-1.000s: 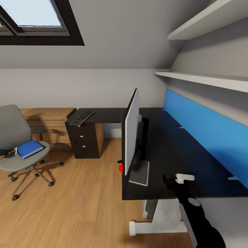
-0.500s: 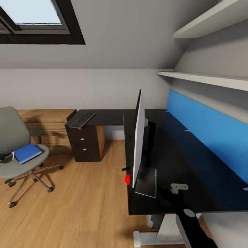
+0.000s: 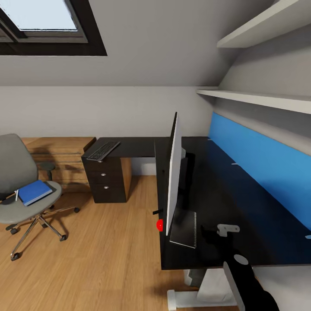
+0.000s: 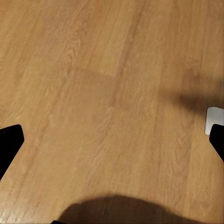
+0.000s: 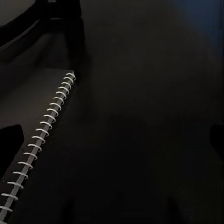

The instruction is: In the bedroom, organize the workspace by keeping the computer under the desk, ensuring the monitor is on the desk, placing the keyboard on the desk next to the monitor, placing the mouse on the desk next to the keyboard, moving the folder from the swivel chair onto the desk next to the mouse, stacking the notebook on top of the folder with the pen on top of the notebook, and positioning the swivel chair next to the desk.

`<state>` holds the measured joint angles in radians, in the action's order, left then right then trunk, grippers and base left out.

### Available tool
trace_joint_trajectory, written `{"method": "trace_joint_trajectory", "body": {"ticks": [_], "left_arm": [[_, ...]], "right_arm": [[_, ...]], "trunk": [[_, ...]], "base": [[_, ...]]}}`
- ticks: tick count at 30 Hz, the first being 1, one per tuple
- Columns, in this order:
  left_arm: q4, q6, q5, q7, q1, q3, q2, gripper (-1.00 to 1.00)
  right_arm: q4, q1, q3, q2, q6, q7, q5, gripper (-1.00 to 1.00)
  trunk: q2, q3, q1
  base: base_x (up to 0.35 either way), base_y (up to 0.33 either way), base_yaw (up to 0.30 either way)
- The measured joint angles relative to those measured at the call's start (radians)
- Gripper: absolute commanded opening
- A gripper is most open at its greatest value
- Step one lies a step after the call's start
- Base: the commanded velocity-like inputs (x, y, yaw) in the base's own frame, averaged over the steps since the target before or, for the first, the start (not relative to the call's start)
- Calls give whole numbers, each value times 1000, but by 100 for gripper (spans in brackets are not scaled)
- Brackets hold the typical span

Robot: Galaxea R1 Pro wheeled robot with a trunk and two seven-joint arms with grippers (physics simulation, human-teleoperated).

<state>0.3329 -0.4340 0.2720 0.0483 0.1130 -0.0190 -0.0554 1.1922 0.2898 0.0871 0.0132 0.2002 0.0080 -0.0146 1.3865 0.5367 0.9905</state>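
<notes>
The monitor point(image 3: 173, 172) stands edge-on on the black desk point(image 3: 224, 181), its red dot point(image 3: 160, 224) at the near lower corner. Beside its stand lies the grey spiral notebook point(image 3: 184, 229) point(image 5: 32, 121). My right gripper point(image 3: 210, 231) point(image 5: 112, 140) hovers open just beyond the notebook, over bare desk. The keyboard point(image 3: 103, 150) rests on the desk's far wing. At the left, the swivel chair point(image 3: 17, 172) carries the blue folder point(image 3: 34, 191), with the pen point(image 3: 17, 195) at its edge. My left gripper point(image 4: 112, 140) hangs open above the wood floor. The mouse and computer are out of view.
A dark drawer unit point(image 3: 106, 181) sits under the keyboard, with a light-wood dresser point(image 3: 60, 151) behind the chair. Wall shelves point(image 3: 259, 99) overhang the desk's blue back panel point(image 3: 259, 168). A white desk leg point(image 3: 207, 285) stands below the near edge. Open floor point(image 3: 99, 250) lies between chair and desk.
The head view first shifted slightly left and nearer the desk, then held still. My right wrist has since edged a little farther over the desk. Chair, folder and keyboard stay put.
</notes>
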Motion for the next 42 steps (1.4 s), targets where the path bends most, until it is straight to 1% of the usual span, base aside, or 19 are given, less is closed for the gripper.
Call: {"method": "trace_joint_trajectory", "body": {"ticks": [4,14,23,28,34,42], "left_arm": [[0,0,0,-1,0,0,2,100],[0,0,1,0,0,1,4,100],[0,0,2,0,0,2,5,100],[0,0,2,0,0,3,5,100],[0,0,2,0,0,3,5,100],[0,0,2,0,0,4,5,100]], "right_arm": [[1,1,8,-2,22,0,0,100],[6,1,15,-2,26,-2,2,100],[7,1,33,1,34,-9,0,100],[3,1,37,4,39,-30,-2,100],[2,1,40,5,40,-57,-3,100],[0,1,74,3,41,-64,-3,100]], "trunk": [[0,0,0],[0,0,0],[0,0,-1],[0,0,0],[0,0,0],[0,0,0]], "base": [[0,0,0],[14,0,0],[232,0,0],[272,0,0],[105,0,0],[20,0,0]]}}
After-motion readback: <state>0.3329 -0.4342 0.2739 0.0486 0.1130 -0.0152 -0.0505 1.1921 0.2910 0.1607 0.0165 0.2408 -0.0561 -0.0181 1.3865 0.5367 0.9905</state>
